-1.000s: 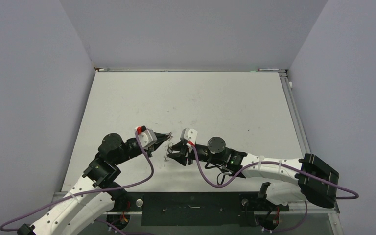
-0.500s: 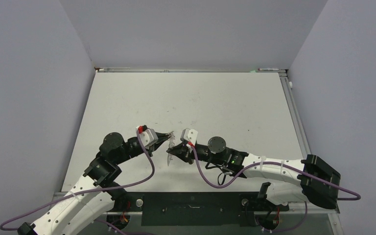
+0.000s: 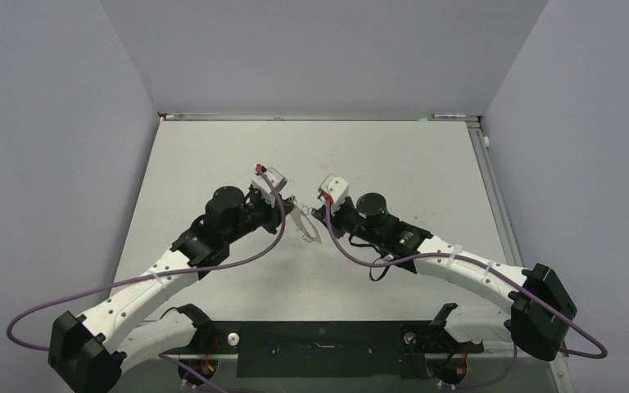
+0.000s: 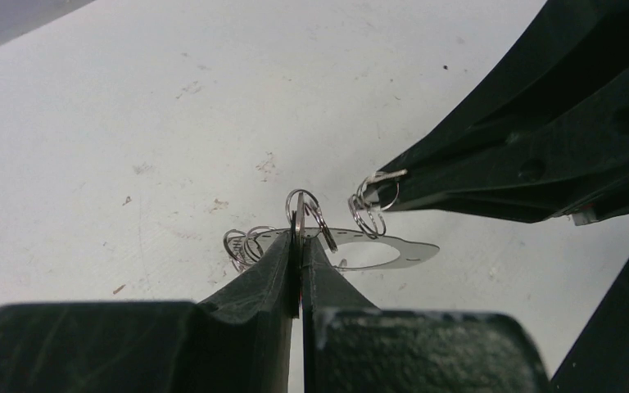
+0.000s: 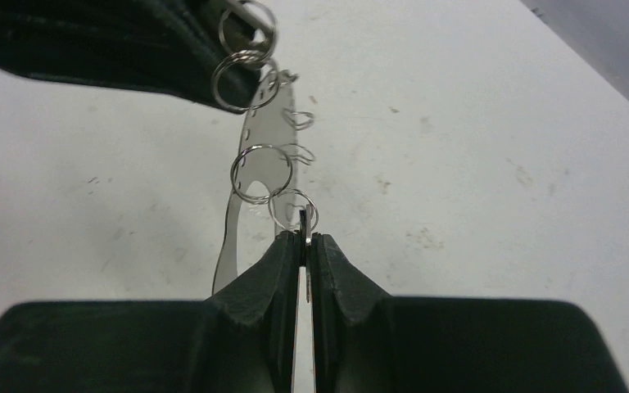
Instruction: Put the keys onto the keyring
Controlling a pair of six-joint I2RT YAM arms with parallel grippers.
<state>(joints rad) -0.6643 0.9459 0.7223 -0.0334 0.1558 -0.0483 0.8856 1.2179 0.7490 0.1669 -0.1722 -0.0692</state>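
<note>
Over the middle of the table (image 3: 393, 164), the keyring (image 3: 304, 223) is held between both arms. On its left side the left gripper (image 4: 299, 239) is pinched tight on its rim. On its right side the right gripper (image 5: 305, 239) is clamped on a small wire loop (image 5: 273, 210).

My left gripper (image 4: 299, 237) and right gripper (image 5: 305, 239) are matte black. Between them the keyring (image 4: 416, 250) is silvery-grey and its wire loops (image 5: 260, 173) are bright silver. Beneath them the table (image 4: 131, 123) is white, flecked with faint brownish-grey scuffs.
</note>
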